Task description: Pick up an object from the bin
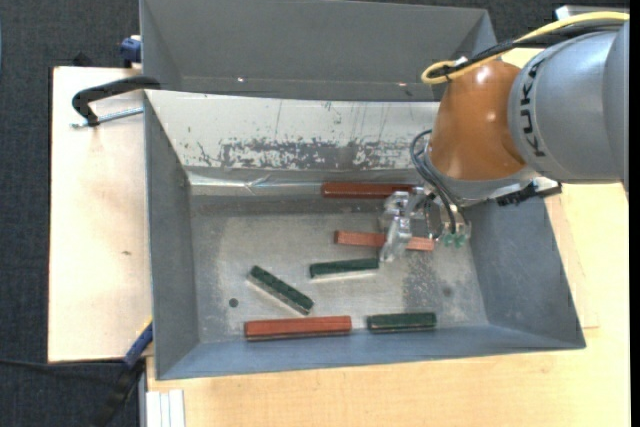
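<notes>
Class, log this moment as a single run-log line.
gripper: over short red-brown bar, mid-bin | nearest other: dark green bar | grasp: cannot tell

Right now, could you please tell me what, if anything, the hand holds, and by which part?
It cannot be told. The hand sits over the middle of a short red-brown bar lying right of centre in the bin; no clear grip shows.

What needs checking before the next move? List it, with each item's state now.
1. The hand is above the short red-brown bar at mid-bin: ok.
2. That bar is apart from the dark green bar in front of it: ok.
3. The hand is clear of the bin walls: ok.
4. The hand touches the bar: cannot tell.
5. The bar is off the floor: not ok, it appears to lie flat.
</notes>
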